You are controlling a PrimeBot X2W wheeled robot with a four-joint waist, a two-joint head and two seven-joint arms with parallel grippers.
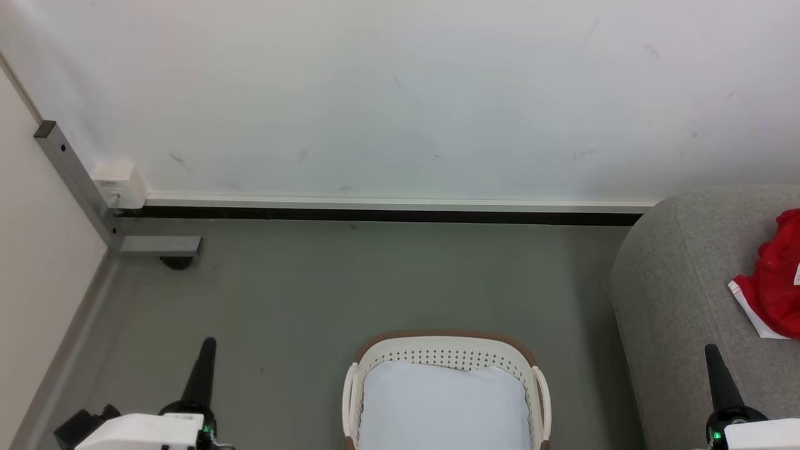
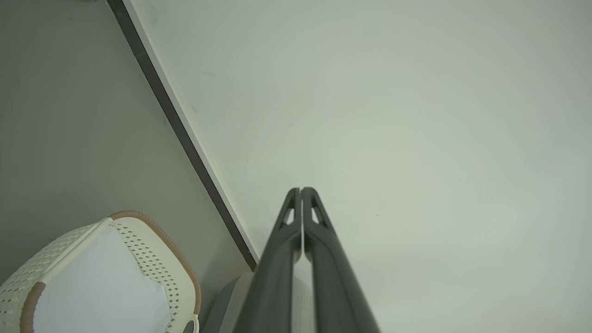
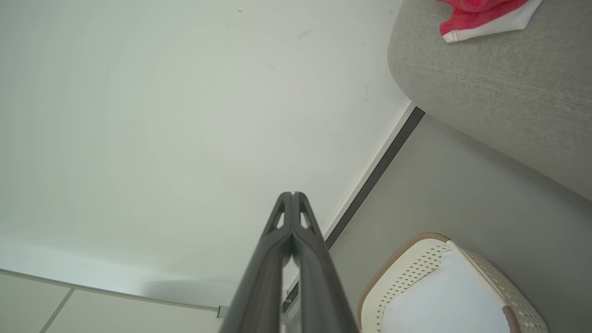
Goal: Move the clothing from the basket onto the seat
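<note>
The cream basket (image 1: 445,356) with a brown rim stands on the floor at the bottom centre, and its white bottom is bare. Red clothing (image 1: 775,281) with white trim lies on the grey sofa seat (image 1: 681,287) at the right edge. My left gripper (image 1: 208,345) is shut at the lower left, apart from the basket. My right gripper (image 1: 712,351) is shut at the lower right, over the sofa's front edge. In the left wrist view the shut left gripper (image 2: 301,189) points at the wall beside the basket (image 2: 148,259). The right wrist view shows the shut right gripper (image 3: 292,194), the basket (image 3: 416,263), the sofa (image 3: 499,92) and the clothing (image 3: 481,16).
A white wall (image 1: 400,94) with a dark baseboard (image 1: 375,215) runs across the back. A grey metal frame post (image 1: 75,181) with a white block (image 1: 119,184) stands in the left corner. Grey floor (image 1: 375,281) spreads between wall, basket and sofa.
</note>
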